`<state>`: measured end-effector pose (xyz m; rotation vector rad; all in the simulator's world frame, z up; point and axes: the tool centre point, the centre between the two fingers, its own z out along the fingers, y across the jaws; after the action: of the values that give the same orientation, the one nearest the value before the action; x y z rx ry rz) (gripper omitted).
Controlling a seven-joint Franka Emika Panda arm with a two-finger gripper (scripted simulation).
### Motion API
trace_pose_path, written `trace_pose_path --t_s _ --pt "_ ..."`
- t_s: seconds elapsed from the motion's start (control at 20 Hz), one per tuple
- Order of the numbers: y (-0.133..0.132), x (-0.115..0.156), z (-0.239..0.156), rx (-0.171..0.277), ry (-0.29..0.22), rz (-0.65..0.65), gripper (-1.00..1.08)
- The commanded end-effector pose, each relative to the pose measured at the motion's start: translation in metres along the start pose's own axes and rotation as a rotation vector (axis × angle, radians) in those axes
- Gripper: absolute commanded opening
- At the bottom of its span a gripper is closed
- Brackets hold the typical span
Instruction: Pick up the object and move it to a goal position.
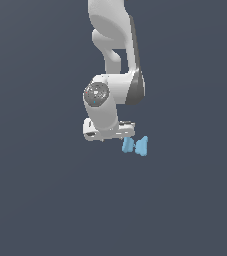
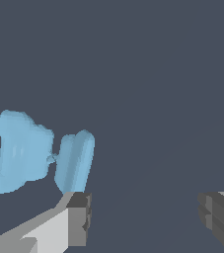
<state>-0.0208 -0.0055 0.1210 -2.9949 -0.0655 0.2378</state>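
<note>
Up close in the wrist view, my tool (image 2: pixel 148 220) fills the foreground: two grey fingers, one (image 2: pixel 79 217) low down by the object and the other (image 2: pixel 217 217) far across from it. They stand spread wide, nothing between them but bare dark grey desk (image 2: pixel 148 74). I see the object (image 2: pixel 44 155), a light-blue bow-tie shape, sitting just beyond the tip of the nearer finger. Its slimmer lobe comes right down to that fingertip; I cannot tell whether they touch. The broader lobe flares away on the far side of the narrow waist. The whole piece lies outside the gap, not between the fingers.

Over to the exterior view now. I have the white arm (image 1: pixel 112 60) coming down from the top edge, bent over, with the tool (image 1: pixel 110 134) low at its end. From this angle the fingers are hidden under the white hand body, so the spread does not show here. The object (image 1: pixel 135 145) lies on the desk (image 1: pixel 35 200) just beside the tool, towards the exterior view's right and a touch lower in frame. Both lobes and the pinched waist are clear to see, and nothing is gripping it.
</note>
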Motion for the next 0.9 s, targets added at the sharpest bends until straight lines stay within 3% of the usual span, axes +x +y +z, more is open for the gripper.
trace_pose_path --t_s 0.0,0.2,0.45,0.65,0.85 --pt "-0.006 -0.003 0.015 0.066 -0.045 -0.016 0.68" --pt "-0.02 -0.007 0.039 0.199 -0.113 -0.048 0.68" --pt "-0.036 -0.011 0.057 0.34 -0.164 -0.082 0.68" --pt "-0.045 -0.012 0.065 0.421 -0.183 -0.102 0.68" --pt "-0.05 -0.013 0.068 0.468 -0.192 -0.113 0.68"
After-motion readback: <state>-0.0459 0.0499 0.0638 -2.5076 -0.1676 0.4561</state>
